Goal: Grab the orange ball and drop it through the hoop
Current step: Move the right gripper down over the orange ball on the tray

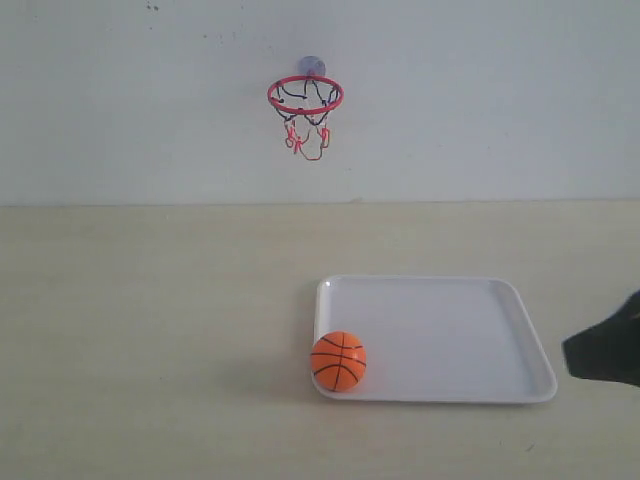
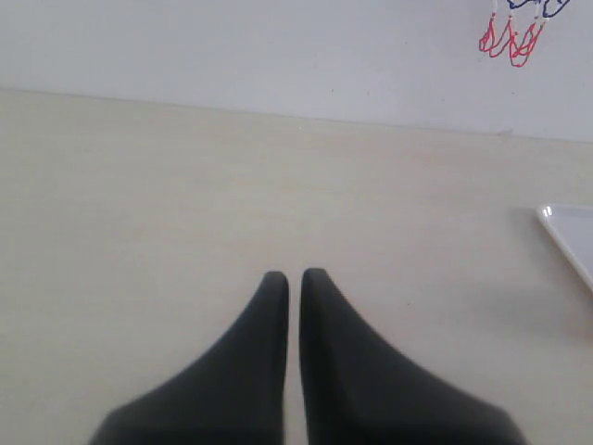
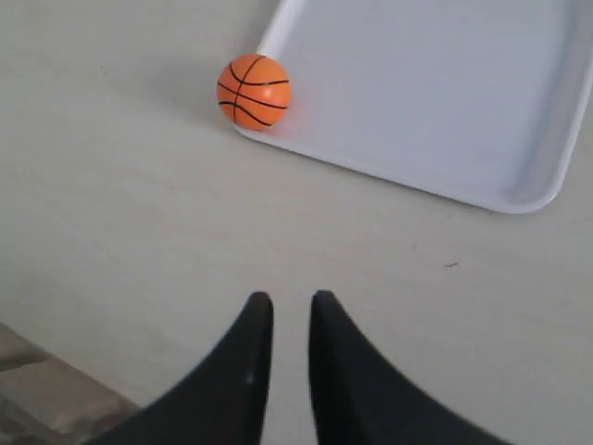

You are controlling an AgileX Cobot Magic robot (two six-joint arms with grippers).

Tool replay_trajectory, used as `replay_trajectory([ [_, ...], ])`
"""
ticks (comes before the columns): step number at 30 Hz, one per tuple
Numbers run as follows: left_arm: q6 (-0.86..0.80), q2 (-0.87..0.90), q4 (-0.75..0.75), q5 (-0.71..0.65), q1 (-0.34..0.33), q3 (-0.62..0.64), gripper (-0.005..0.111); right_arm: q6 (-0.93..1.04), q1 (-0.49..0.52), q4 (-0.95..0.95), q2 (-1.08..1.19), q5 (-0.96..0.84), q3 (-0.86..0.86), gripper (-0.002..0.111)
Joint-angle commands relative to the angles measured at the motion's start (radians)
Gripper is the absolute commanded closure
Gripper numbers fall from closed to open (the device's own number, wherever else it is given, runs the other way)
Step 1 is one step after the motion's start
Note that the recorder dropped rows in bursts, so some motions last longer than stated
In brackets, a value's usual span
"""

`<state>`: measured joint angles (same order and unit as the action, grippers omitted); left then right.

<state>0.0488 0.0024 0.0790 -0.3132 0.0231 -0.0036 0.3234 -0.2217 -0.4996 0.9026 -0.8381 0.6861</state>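
Note:
The orange ball (image 1: 338,361) with black seams rests against the front left corner of a white tray (image 1: 430,281); the right wrist view shows the orange ball (image 3: 254,91) well ahead of my right gripper (image 3: 292,298). That gripper is shut, only a narrow slit between its fingers and nothing in it; in the exterior view my right gripper (image 1: 572,358) pokes in at the right edge, beside the tray. The hoop (image 1: 305,95), a red ring with a dark and red net, hangs on the back wall. My left gripper (image 2: 295,275) is shut and empty above bare table.
The white tray (image 3: 519,199) holds nothing apart from the ball at its corner. One corner of the tray (image 2: 570,232) and the net's lower strings (image 2: 510,37) show in the left wrist view. A pale wooden tabletop (image 1: 150,330) spreads left of the tray.

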Motion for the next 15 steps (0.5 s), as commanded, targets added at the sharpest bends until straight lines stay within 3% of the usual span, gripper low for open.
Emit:
replay_trajectory([
  [1, -0.005, -0.002, -0.001, 0.007, -0.002, 0.004, 0.103, 0.108, 0.003, -0.100, 0.161, 0.106, 0.009, 0.061],
  [3, -0.005, -0.002, -0.001, 0.007, -0.002, 0.004, 0.103, 0.180, 0.003, -0.188, 0.233, 0.098, 0.033, 0.053],
  [6, -0.005, -0.002, -0.001, 0.007, -0.002, 0.004, 0.103, 0.247, -0.012, -0.293, 0.328, 0.085, 0.098, 0.053],
  [11, -0.005, -0.002, -0.001, 0.007, -0.002, 0.004, 0.103, 0.271, -0.106, -0.289, 0.480, 0.096, 0.249, 0.052],
  [15, -0.005, -0.002, -0.001, 0.007, -0.002, 0.004, 0.103, 0.267, -0.193, -0.264, 0.597, 0.150, 0.344, 0.042],
])
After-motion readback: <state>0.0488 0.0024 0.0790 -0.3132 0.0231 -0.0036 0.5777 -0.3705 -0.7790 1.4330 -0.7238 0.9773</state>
